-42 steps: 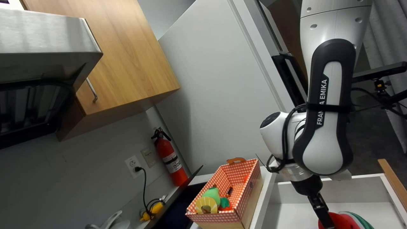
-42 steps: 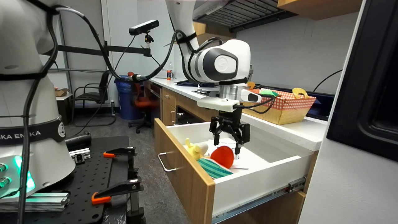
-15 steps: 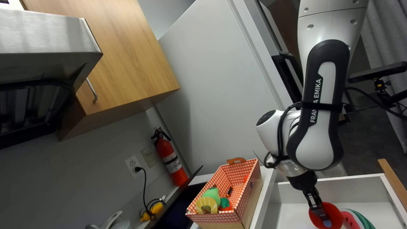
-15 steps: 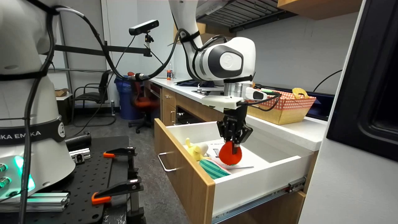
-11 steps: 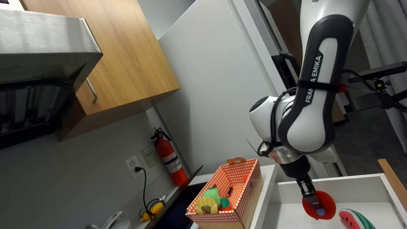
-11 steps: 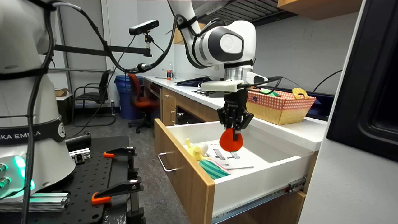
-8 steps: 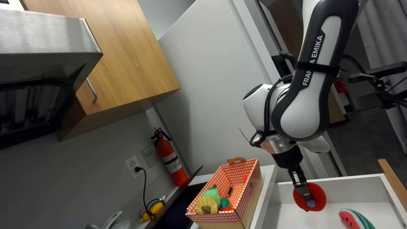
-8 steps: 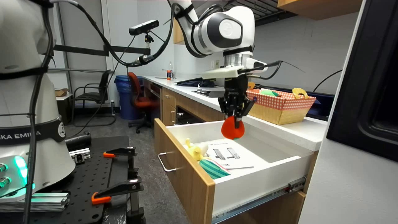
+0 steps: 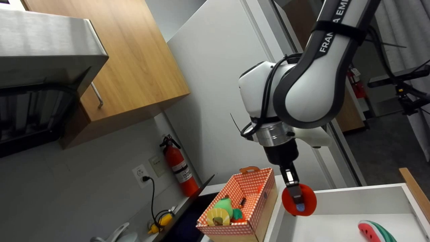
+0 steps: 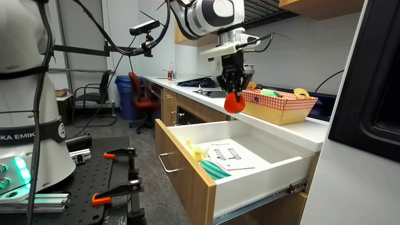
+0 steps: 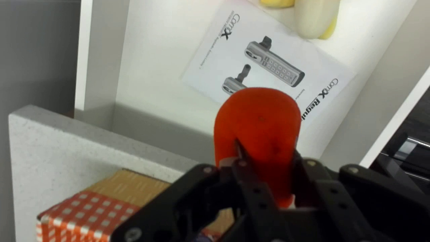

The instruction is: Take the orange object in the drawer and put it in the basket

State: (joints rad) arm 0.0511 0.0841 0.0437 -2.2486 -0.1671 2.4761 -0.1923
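while the white arm (image 9: 310,97) hangs in from above in both exterior views, the pale counter (image 10: 307,131) recedes beyond it, and from beneath that counter the white, wooden-fronted drawer (image 10: 262,184) stands pulled out. the basket (image 10: 265,109), tan below and red-and-white checked above, with a half-round handle (image 9: 213,215) at each end, sits on the counter just beside the drawer. at the arm's end the black gripper (image 11: 267,148) points down. a white booklet (image 10: 229,156) with printed pictures of grey devices lies flat on the drawer bottom. near it, towards the drawer's front, are a watermelon slice (image 9: 369,231) and a yellow toy (image 10: 196,153), just beside each other. the orange object (image 10: 230,104), smooth and rounded, is pinched between the gripper's two fingers, held in the air above the drawer, towards the counter, near the basket but outside it. in the basket lies a green toy (image 9: 224,205); a short dark thing (image 9: 242,202) near it, also inside, is too small to name.
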